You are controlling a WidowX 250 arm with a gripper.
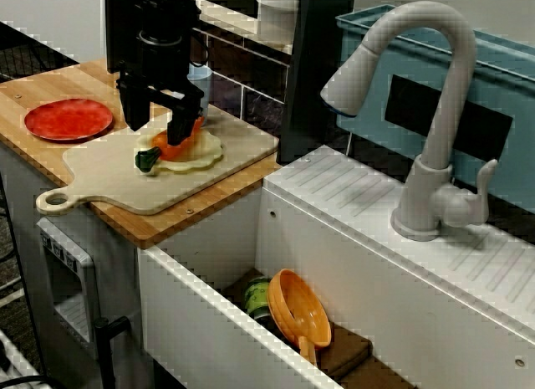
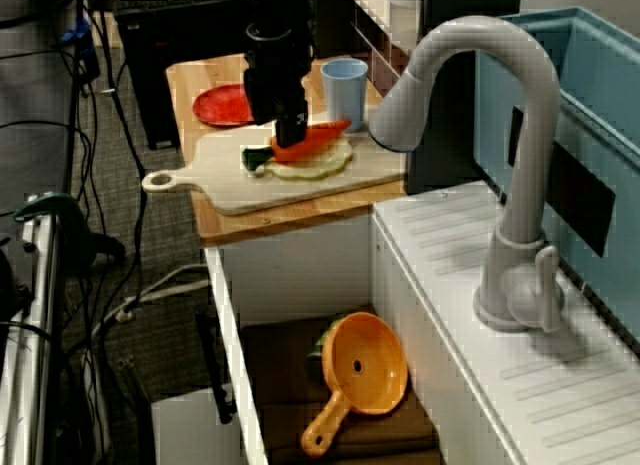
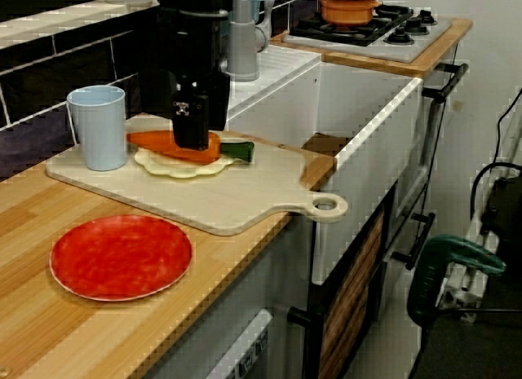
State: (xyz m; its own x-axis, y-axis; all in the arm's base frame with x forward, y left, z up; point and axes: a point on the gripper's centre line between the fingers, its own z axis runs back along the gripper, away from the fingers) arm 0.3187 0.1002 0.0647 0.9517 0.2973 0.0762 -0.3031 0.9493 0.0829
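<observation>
- Left of the cutting board (image 1: 125, 184), and apart from it, 1 red plate (image 1: 68, 120) lies on the wooden counter
- Over the middle of the board, the gripper (image 1: 159, 130) hangs low with its 2 fingers (image 1: 134, 117) pointing down
- In the view across the sink, the fingers stand on either side of the carrot (image 1: 171, 148); we cannot tell whether they pinch it or only straddle it
- The carrot lies across a pale scalloped dish (image 1: 207, 150) on the board, its green top (image 1: 148, 160) pointing toward the board's handle
- In the view along the counter, the gripper (image 3: 193, 134) covers the carrot's middle, and orange shows on both sides
- At the board's back edge stands 1 blue cup (image 3: 98, 126), just beside the dish
- We judge the reach done and no lift made: the carrot appears to rest on the dish
- Right of the board, the sink holds 1 orange strainer (image 1: 299, 309), and farther right rises the tap (image 1: 426, 113)
</observation>
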